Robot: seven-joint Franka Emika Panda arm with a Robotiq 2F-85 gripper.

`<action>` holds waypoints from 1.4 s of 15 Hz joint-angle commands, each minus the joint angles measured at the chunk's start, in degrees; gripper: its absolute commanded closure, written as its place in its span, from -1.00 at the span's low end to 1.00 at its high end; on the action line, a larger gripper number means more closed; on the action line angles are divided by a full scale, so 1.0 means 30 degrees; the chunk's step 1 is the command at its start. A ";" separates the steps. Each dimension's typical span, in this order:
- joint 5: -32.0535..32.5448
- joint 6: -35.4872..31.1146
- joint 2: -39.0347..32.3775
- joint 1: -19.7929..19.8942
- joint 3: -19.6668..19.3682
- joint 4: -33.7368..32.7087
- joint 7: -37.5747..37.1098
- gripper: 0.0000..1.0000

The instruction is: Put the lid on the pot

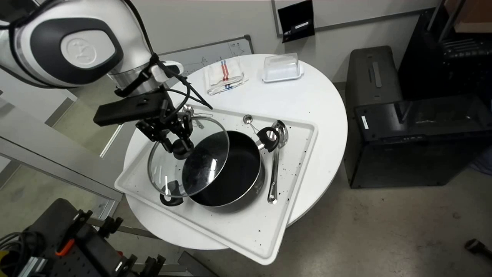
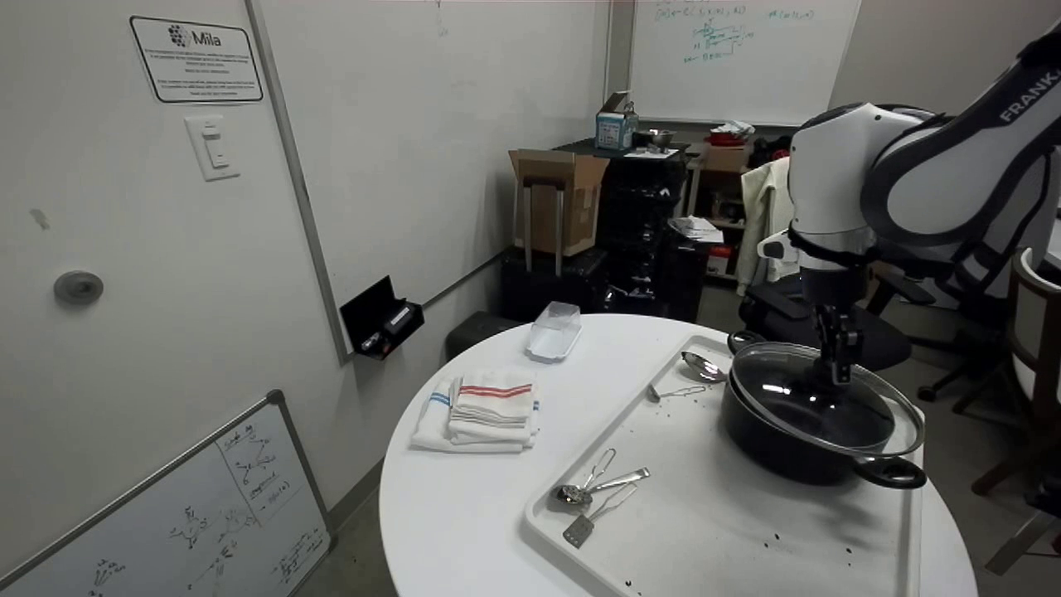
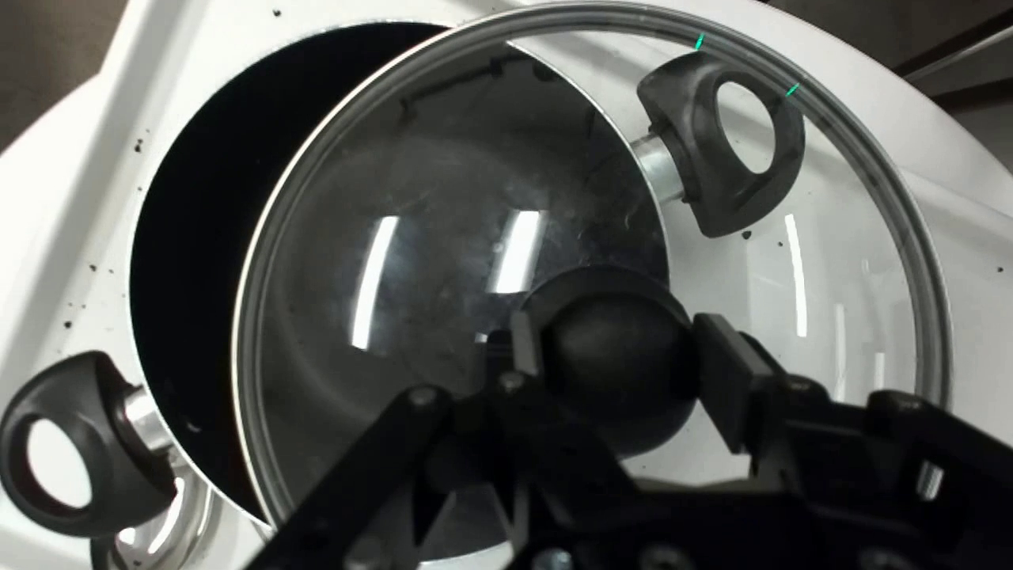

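The clear glass lid (image 1: 203,165) has a thin metal rim and a black knob. My gripper (image 1: 178,143) is shut on the knob, one finger on each side, as the wrist view (image 3: 617,348) shows. The black pot (image 1: 258,186) stands on the tray with two looped side handles. The lid overlaps the pot off-centre. In the wrist view, the lid (image 3: 427,301) sits to the right, over one handle, and a crescent of the pot's dark interior (image 3: 190,261) stays uncovered at left. In an exterior view, the lid (image 2: 771,381) is around the pot's rim height; I cannot tell whether they touch.
The white tray (image 1: 238,234) lies on a round white table (image 1: 326,115). A long metal spoon (image 1: 273,173) and a small ladle (image 1: 248,119) lie beside the pot. Small utensils (image 2: 576,497), folded towels (image 1: 225,75) and a clear-lidded dish (image 1: 282,68) are farther off.
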State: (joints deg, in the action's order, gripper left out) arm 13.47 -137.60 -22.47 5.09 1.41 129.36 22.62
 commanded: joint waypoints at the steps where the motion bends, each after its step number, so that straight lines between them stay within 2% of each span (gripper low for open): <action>1: -0.0517 0.1083 -0.0001 0.0085 -0.0486 -0.0812 -0.0721 0.50; 11: -0.0657 0.2204 -0.1954 0.0140 -0.1383 -0.3218 -0.3062 0.50; 21: -0.1661 0.2450 -0.3586 0.0685 -0.1312 -0.4566 -0.3115 0.50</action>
State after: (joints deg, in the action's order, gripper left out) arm 10.22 -132.47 -32.87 6.32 -2.62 117.44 13.07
